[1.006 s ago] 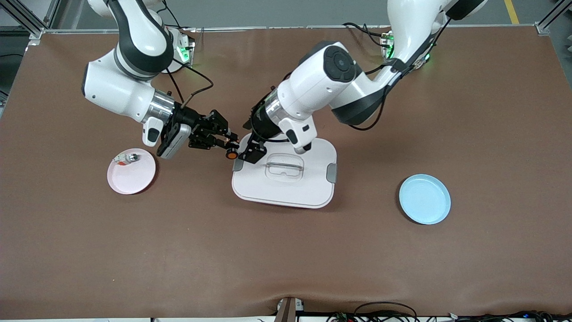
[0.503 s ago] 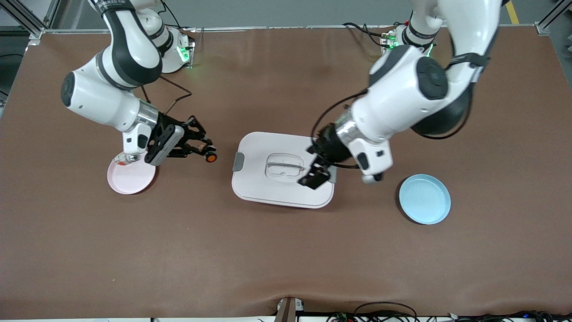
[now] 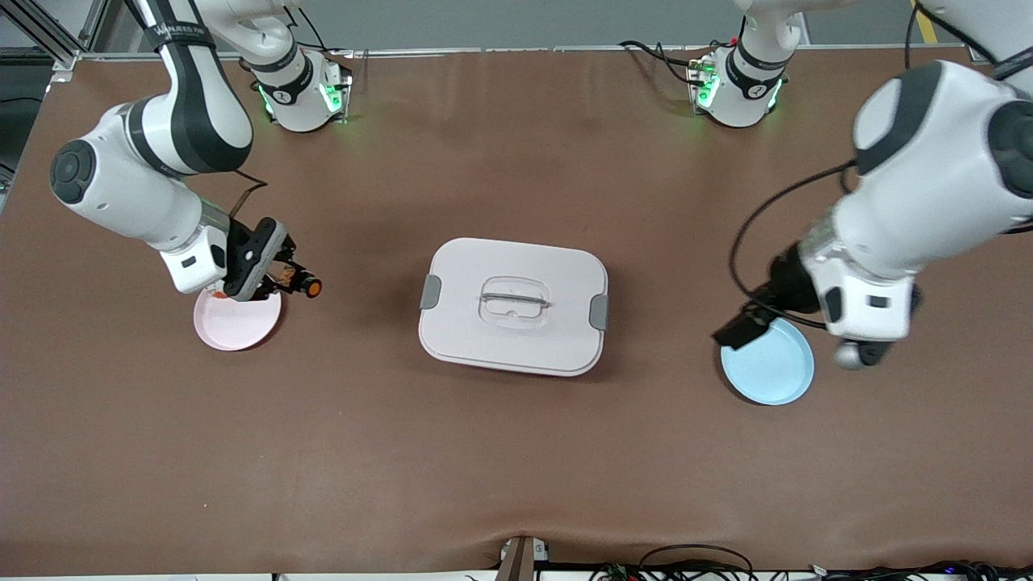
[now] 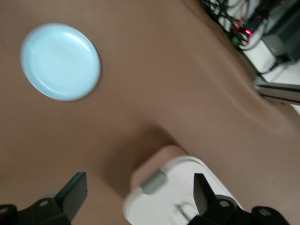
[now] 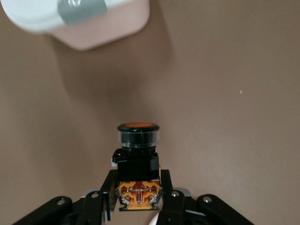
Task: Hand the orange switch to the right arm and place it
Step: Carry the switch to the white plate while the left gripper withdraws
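Observation:
The orange switch (image 3: 310,285), a black stubby body with a round orange cap, is held in my right gripper (image 3: 297,282). The gripper is in the air at the edge of the pink plate (image 3: 236,327), on the side toward the white box. In the right wrist view the switch (image 5: 137,149) stands between the shut fingers (image 5: 165,183) of the right gripper (image 5: 138,182), cap pointing away. My left gripper (image 3: 740,328) is open and empty over the rim of the blue plate (image 3: 771,363). In the left wrist view its gripper (image 4: 138,190) shows wide-spread fingers (image 4: 71,194).
A white lidded box (image 3: 513,305) with grey clips sits mid-table; it also shows in the left wrist view (image 4: 180,197) and the right wrist view (image 5: 84,18). The blue plate (image 4: 61,62) is empty. My right gripper covers most of the pink plate's contents.
The left gripper swung away from the box to the blue plate. The right gripper carried the switch from beside the box to the pink plate's edge.

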`<state>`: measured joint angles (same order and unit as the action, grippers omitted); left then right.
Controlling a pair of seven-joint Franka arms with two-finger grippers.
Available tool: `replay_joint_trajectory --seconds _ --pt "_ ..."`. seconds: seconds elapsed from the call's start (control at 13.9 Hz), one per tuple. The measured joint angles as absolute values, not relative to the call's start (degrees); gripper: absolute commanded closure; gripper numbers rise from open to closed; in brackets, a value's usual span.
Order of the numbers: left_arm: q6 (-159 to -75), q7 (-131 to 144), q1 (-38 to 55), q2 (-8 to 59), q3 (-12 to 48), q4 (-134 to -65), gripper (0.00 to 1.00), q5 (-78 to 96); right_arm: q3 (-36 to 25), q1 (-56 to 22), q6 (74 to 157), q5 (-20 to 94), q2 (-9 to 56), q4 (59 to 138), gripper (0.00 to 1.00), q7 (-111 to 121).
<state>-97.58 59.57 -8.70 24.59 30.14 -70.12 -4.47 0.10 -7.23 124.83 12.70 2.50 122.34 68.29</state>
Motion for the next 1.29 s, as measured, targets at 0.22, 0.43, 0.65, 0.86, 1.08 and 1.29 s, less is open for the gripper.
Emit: replay_joint_trajectory --seconds 0.22,0.43,0.65,0.86,1.08,1.29 --pt "-96.4 52.2 -12.1 23.4 30.2 -70.2 0.00 -8.4 0.1 -5.6 125.1 5.2 2.6 123.2 1.00 71.3" --pt "-91.3 41.8 -15.1 21.1 30.2 -70.2 0.00 -9.0 0.1 -3.7 128.5 4.1 3.1 125.8 1.00 76.5" --pt "-89.4 32.3 -19.3 19.4 30.2 -70.3 0.00 -9.0 0.1 0.1 132.8 3.8 5.9 127.5 1.00 83.5" --pt "-87.2 25.1 -20.5 17.8 29.9 -70.4 0.00 -9.0 0.0 4.6 140.1 0.6 9.6 129.1 1.00 87.8" --pt "-85.9 17.7 -18.1 14.9 26.0 -71.9 0.00 -7.7 0.0 8.6 146.4 0.0 13.5 130.0 1.00 92.7" --pt "-85.6 14.3 -13.0 10.1 18.1 -76.3 0.00 -4.4 0.0 9.9 149.7 0.0 16.4 130.0 1.00 94.0"
